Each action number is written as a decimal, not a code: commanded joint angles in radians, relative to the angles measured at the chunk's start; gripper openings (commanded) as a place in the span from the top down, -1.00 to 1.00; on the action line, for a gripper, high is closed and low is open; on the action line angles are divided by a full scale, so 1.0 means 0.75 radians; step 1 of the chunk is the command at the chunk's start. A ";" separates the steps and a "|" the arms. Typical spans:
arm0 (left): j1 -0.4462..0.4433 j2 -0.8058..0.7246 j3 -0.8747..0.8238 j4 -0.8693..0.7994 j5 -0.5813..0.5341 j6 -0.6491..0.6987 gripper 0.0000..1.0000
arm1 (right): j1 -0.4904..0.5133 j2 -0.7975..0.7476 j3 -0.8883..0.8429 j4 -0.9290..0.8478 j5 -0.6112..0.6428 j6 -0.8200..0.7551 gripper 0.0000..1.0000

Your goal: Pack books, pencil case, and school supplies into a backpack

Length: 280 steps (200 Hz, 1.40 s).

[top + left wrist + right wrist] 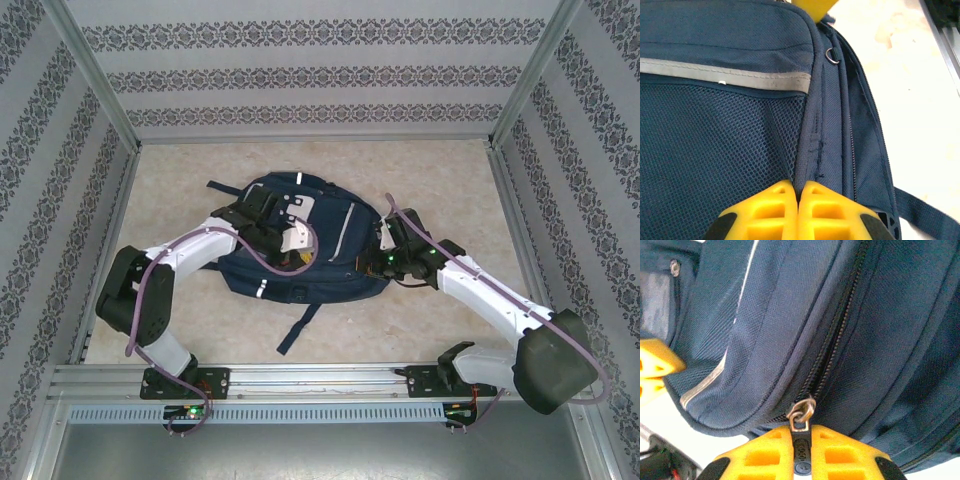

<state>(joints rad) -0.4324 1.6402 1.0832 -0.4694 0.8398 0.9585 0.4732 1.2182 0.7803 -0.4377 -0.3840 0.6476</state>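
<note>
Beige marbled table (440, 180) inside an aluminium frame (320, 133), with patterned wall panels (320, 75) on three sides. The backpack (320, 255) lies flat mid-table, front up, and one strap (300, 325) trails toward the near rail (320, 378). Left arm: elbow folded out to the left side, forearm running right and low over the bag, left gripper (296, 258) down on the bag's front. In the wrist view the left gripper (798, 192) has its fingers pressed together, pinching a raised fabric seam (812, 135) between the mesh pocket (715, 145) and the side panel. A grey stripe (725, 72) crosses above the mesh, and a small metal ring (832, 55) sits further up the seam. Right arm: elbow out at the right near corner, forearm angled up-left, right gripper (385, 245) at the bag's right edge. In the wrist view the right gripper (801, 432) is narrow and clamped on the black tab of the zipper pull (801, 415), with the metal loop just past the fingertips. The zipper (837, 345) teeth are parted beyond the pull. Room: bare table on the far side and to the left and right of the bag. Both elbows sit near the side frames, and the strap lies between bag and rail.
</note>
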 commanded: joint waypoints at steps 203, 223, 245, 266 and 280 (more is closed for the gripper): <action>-0.058 0.061 0.036 0.263 -0.357 0.000 -0.19 | -0.047 0.479 0.354 0.079 -0.190 -1.181 0.16; -0.059 0.094 0.037 0.302 -0.397 -0.030 -0.17 | -0.052 0.535 0.370 0.104 -0.210 -1.238 0.14; -0.060 0.118 0.035 0.352 -0.430 -0.070 0.04 | -0.041 0.596 0.422 0.043 -0.231 -1.289 0.12; -0.060 0.126 0.048 0.345 -0.415 -0.064 0.71 | -0.024 0.603 0.428 0.031 -0.191 -1.300 0.11; -0.059 0.123 0.070 0.292 -0.369 -0.038 1.00 | -0.022 0.607 0.427 0.022 -0.156 -1.303 0.10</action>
<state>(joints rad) -0.4717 1.7226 1.0893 -0.2531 0.5442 0.9329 0.4477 1.6657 1.0718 -0.3943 -0.5140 -0.2741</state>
